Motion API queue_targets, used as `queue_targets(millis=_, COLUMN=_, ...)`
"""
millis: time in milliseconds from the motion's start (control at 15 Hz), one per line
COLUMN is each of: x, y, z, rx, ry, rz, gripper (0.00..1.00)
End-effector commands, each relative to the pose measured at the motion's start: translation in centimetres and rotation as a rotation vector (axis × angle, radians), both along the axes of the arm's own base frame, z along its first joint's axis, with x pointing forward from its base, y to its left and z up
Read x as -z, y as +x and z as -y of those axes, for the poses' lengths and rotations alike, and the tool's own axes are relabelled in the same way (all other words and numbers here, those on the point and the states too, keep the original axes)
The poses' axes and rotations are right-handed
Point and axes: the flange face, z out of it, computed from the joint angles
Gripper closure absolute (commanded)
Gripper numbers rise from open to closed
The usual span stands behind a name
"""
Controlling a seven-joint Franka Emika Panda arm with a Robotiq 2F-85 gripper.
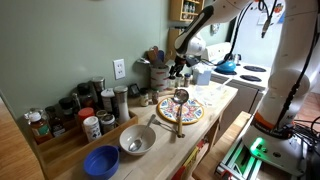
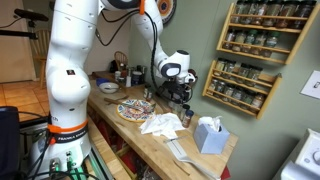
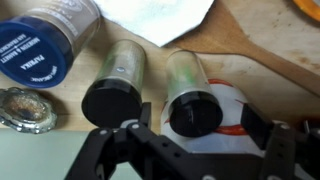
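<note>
In the wrist view my gripper (image 3: pixel 205 122) is open, with one finger on each side of a spice jar with a black lid (image 3: pixel 193 108). A white container with a red band (image 3: pixel 236 112) sits under or behind that jar, between the fingers. A second black-lidded jar (image 3: pixel 112 98) lies just outside the left finger. A blue-lidded jar (image 3: pixel 32 55) is further left. In both exterior views the gripper (image 1: pixel 180 68) (image 2: pixel 177 95) hangs low over the back of the wooden counter (image 1: pixel 215 100).
A wooden spoon (image 3: pixel 250 45), white paper (image 3: pixel 160 18) and a metal lid (image 3: pixel 25 108) lie near the jars. The counter holds a patterned plate (image 1: pixel 180 110), a strainer (image 1: pixel 180 97), a white bowl (image 1: pixel 136 140), a blue bowl (image 1: pixel 101 161) and jars (image 1: pixel 95 110). A spice rack (image 2: pixel 245 55) hangs on the wall.
</note>
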Motion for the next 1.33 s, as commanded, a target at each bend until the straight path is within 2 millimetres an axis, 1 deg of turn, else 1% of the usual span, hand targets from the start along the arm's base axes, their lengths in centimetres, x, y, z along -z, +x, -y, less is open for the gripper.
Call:
queue_targets(millis=0, x=-2.3, y=-2.7, z=-0.3, rx=-0.039, ry=0.020, rz=-0.116, gripper=0.00)
queue_targets(millis=267, x=-6.1, y=-5.3, z=-0.9, rx=-0.069, ry=0.055, rz=-0.229, gripper=0.00)
queue_targets(millis=533, x=-9.8, y=-8.1, z=-3.1, rx=-0.105, ry=0.067, rz=-0.331, gripper=0.00)
queue_targets(millis=800, x=-12.4, y=-10.2, z=-6.2, rx=-0.156, ry=0.056, rz=-0.384, gripper=0.00)
queue_targets(millis=933, x=-13.2, y=-11.2, z=-8.0, rx=-0.214, ry=0.036, rz=-0.393, gripper=0.00)
queue_targets(millis=1000, x=-13.6, y=-11.5, z=-9.2, rx=-0.279, ry=-0.019, rz=-0.351, gripper=0.00)
queue_targets(millis=1133, x=-13.9, y=-12.2, z=-11.6, rx=-0.381, ry=-0.075, rz=-0.356, gripper=0.00)
queue_targets(millis=1267, x=-13.8, y=-12.6, z=-14.5, rx=-0.474, ry=-0.128, rz=-0.354, gripper=0.00)
